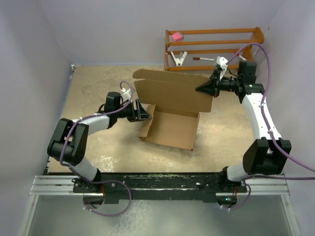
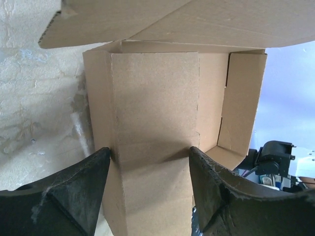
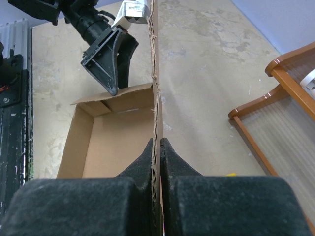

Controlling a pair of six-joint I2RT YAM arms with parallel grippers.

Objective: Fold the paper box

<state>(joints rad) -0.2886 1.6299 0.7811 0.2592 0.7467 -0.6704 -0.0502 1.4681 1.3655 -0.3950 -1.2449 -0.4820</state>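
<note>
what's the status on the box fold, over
Right gripper shut on edge of box lid, lid raised. Left gripper open, astride left side flap. Rack behind, apart from it; nothing blocking.

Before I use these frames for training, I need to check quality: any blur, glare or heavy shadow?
Top view: even soft light, sharp, a faint shadow under the raised lid of the box. Left wrist view: left gripper dark and soft up close, a shadow band on the cardboard between its tips. Right wrist view: right gripper black and blurred near the lens, table sharp, no glare.
</note>
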